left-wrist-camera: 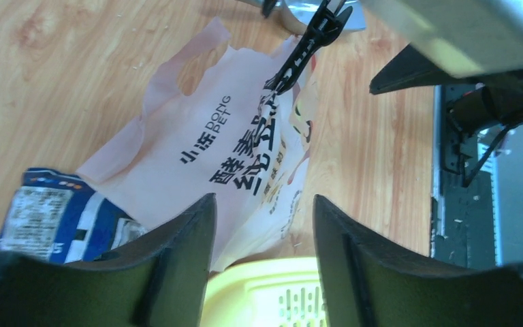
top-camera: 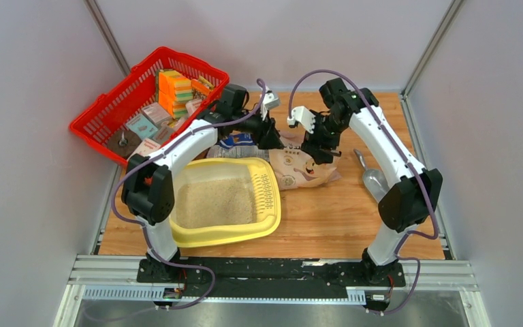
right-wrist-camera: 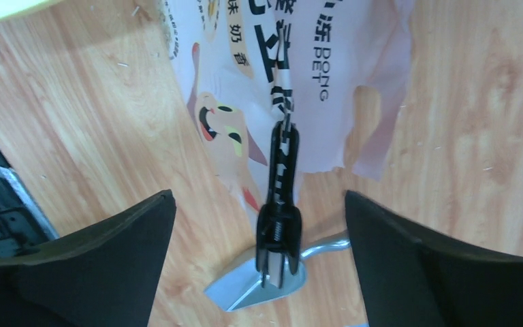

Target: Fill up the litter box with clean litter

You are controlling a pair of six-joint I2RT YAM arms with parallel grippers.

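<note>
The pale-yellow litter box (top-camera: 267, 219) lies at the front left of the table, with beige clean litter (top-camera: 214, 202) spread over its floor. Behind its right corner a tan paper bag (top-camera: 301, 168) stands upright, and a black clip (right-wrist-camera: 279, 197) is pinched on its top edge. My right gripper (right-wrist-camera: 259, 199) hangs open over the bag; the clip stands between the fingers and touches neither. My left gripper (left-wrist-camera: 262, 225) is open above the bag's (left-wrist-camera: 218, 150) left end and the box's slotted rim (left-wrist-camera: 272, 289), holding nothing. From above, both grippers (top-camera: 271, 138) (top-camera: 322, 151) hover over the bag.
A red mesh basket (top-camera: 102, 119) of packets sits at the back left. A blue-and-white bag (top-camera: 235, 142) lies between the litter box and the left arm. A metal scoop (top-camera: 374, 179) rests on the wood to the right of the tan bag.
</note>
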